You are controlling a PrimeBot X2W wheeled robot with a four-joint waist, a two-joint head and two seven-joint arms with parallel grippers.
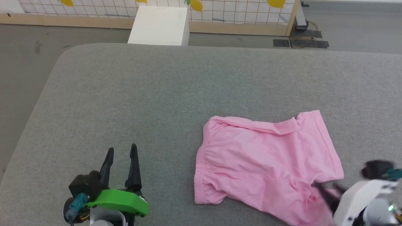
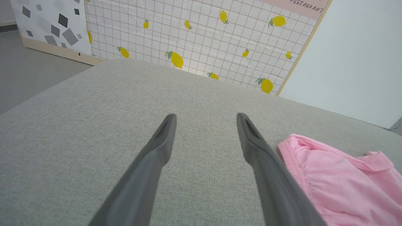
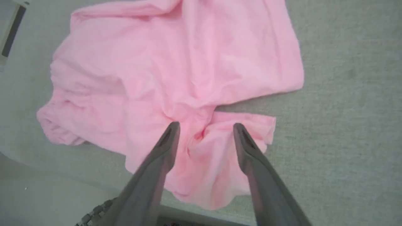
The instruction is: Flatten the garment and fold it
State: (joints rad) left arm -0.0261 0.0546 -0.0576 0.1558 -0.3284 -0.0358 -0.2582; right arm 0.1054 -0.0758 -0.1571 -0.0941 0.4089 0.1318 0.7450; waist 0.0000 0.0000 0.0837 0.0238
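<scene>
Right gripper (image 3: 205,126) spread astride bunched leg, 5 o'clock corner of pink shorts (image 1: 260,157) (probably to tug flat); left gripper (image 1: 122,150) spread, idle, 8 o'clock.

From my feed I see a grey fabric-covered tabletop (image 1: 125,94) with a rounded far-left corner, grey floor (image 1: 25,56) around it, a white box (image 1: 160,26) just beyond its far edge, and behind that a wood-trimmed grid wall panel (image 1: 235,12) printed with yellow lemons.
</scene>
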